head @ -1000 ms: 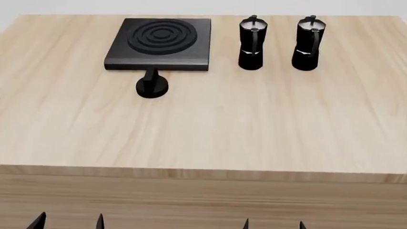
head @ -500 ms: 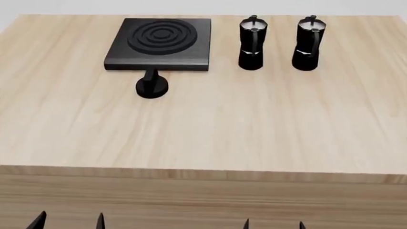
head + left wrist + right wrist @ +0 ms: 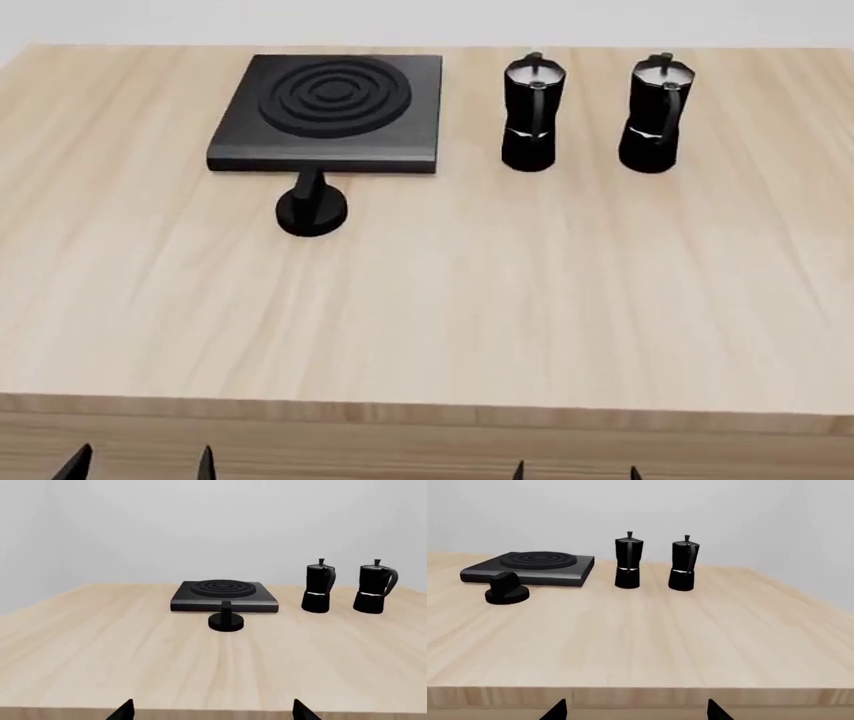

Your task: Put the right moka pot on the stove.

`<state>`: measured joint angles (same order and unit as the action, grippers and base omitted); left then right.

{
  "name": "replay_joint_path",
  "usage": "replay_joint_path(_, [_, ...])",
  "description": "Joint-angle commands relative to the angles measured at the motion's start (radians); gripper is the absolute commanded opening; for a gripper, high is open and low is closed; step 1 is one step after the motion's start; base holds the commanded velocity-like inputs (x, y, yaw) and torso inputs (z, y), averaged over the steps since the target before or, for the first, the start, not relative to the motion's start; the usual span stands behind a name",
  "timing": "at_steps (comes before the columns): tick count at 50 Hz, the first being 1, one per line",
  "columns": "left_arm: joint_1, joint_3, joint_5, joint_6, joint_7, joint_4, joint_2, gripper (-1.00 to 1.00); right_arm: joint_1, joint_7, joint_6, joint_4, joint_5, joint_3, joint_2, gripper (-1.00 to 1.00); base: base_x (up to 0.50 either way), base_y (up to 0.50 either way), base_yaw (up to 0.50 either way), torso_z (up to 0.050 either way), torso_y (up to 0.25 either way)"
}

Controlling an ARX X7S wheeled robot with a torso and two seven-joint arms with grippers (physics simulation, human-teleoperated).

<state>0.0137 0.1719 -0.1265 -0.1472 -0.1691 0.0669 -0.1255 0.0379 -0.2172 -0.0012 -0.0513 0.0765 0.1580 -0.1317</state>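
The right moka pot (image 3: 655, 113) stands upright at the far right of the wooden table; it also shows in the left wrist view (image 3: 374, 587) and the right wrist view (image 3: 683, 564). The stove (image 3: 328, 109) lies flat at the far left, also seen in the left wrist view (image 3: 223, 595) and the right wrist view (image 3: 530, 569). My left gripper (image 3: 140, 465) and right gripper (image 3: 577, 471) are open and empty below the table's front edge, far from the pot; only their fingertips show.
A second, identical moka pot (image 3: 531, 113) stands between the stove and the right pot. A small round black knob (image 3: 311, 208) sits just in front of the stove. The table's front edge (image 3: 427, 410) lies between the grippers and everything on it.
The head view has shifted: the table and everything on it now sit lower in the picture. The pots, stove and knob have not moved relative to each other.
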Motion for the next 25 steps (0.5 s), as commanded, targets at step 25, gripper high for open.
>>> replay_joint_path(25, [0.011, 0.021, -0.017, 0.002, -0.047, 0.014, -0.016, 1.00, 0.020, -0.030, -0.039, -0.054, 0.008, 0.029, -0.018, 1.00, 0.14, 0.08, 0.00, 0.000, 0.000])
